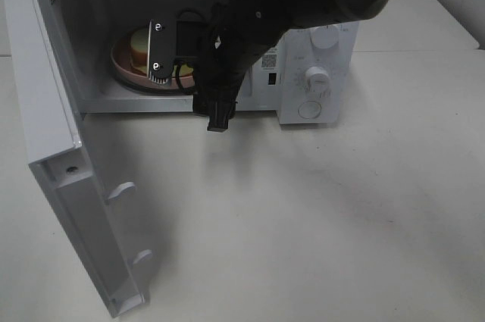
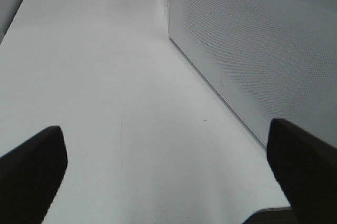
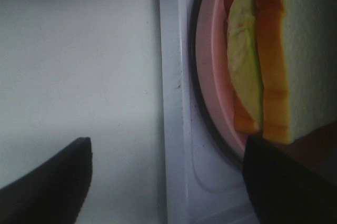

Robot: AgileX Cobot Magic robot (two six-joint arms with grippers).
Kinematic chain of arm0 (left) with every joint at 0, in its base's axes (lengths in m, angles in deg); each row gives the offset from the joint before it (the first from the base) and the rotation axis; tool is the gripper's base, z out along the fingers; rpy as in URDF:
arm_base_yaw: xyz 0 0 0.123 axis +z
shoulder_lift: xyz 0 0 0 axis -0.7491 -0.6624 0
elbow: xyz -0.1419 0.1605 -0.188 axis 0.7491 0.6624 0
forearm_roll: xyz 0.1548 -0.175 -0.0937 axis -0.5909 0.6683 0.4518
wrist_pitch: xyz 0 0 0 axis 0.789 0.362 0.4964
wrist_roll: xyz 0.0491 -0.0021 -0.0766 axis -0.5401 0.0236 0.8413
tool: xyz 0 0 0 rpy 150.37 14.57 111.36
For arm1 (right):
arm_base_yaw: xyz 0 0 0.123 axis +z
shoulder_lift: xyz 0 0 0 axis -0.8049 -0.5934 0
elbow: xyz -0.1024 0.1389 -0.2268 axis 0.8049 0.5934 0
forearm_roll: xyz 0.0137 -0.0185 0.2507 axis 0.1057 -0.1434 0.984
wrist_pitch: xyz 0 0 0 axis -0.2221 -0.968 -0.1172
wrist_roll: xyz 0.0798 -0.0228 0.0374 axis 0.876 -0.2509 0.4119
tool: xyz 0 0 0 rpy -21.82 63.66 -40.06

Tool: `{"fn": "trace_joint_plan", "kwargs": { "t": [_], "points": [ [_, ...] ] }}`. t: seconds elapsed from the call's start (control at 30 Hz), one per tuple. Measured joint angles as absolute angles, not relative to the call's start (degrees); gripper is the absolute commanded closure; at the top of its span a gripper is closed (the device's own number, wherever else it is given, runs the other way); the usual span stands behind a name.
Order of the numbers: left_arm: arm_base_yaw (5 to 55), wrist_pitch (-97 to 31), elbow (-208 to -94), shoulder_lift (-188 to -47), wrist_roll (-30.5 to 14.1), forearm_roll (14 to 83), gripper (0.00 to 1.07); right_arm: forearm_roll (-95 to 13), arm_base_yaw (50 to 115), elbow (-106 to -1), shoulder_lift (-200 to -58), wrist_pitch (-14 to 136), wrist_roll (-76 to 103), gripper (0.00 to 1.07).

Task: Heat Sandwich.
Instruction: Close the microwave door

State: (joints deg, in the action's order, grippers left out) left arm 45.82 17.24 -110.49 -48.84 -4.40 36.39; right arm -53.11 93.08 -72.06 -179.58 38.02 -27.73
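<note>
While the door (image 1: 61, 186) hangs open nearest me and my left gripper (image 2: 168, 174) and right gripper (image 1: 157, 48) both sit spread and empty, the sandwich (image 1: 140, 40) already rests on its plate (image 1: 121, 62) inside the microwave (image 1: 333, 72), so I judge closing and starting remain.

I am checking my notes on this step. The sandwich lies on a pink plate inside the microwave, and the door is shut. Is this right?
Not fully. The door is open, swung wide to the left, as the exterior high view shows. The rest holds: the sandwich lies on the pink plate inside the microwave.
</note>
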Motion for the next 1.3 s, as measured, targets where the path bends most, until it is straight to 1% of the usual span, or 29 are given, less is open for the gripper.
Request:
{"fn": "trace_joint_plan", "kwargs": {
  "t": [0.27, 0.4, 0.7, 0.73, 0.87, 1.0, 1.2, 1.3],
  "points": [
    [45.82, 17.24, -110.49, -48.84, -4.4, 36.39, 0.09, -53.11, 93.08, -64.33, -172.59, 38.02, -23.61, 0.31],
    [45.82, 17.24, -110.49, -48.84, -4.4, 36.39, 0.09, -53.11, 93.08, -57.34, -166.34, 37.97, -21.89, 0.31],
    [45.82, 17.24, -110.49, -48.84, -4.4, 36.39, 0.09, -53.05, 93.08, -49.72, -159.01, 37.97, -18.11, 0.31],
    [45.82, 17.24, -110.49, -48.84, -4.4, 36.39, 0.09, -52.94, 93.08, -47.42, -156.77, 37.97, -15.99, 0.31],
    [45.82, 17.24, -110.49, -48.84, -4.4, 36.39, 0.09, -52.88, 93.08, -44.33, -153.57, 37.91, -12.84, 0.31],
    [45.82, 17.24, -110.49, -48.84, -4.4, 36.39, 0.09, -52.88, 93.08, -37.68, -146.86, 37.79, -5.85, 0.31],
    [45.82, 17.24, -110.49, -48.84, -4.4, 36.39, 0.09, -52.82, 93.08, -33.04, -141.48, 36.59, 0.68, 0.31],
    [45.82, 17.24, -110.49, -48.84, -4.4, 36.39, 0.09, -52.65, 93.08, -30.18, -136.95, 34.18, 6.99, 0.31]
  ]
}}
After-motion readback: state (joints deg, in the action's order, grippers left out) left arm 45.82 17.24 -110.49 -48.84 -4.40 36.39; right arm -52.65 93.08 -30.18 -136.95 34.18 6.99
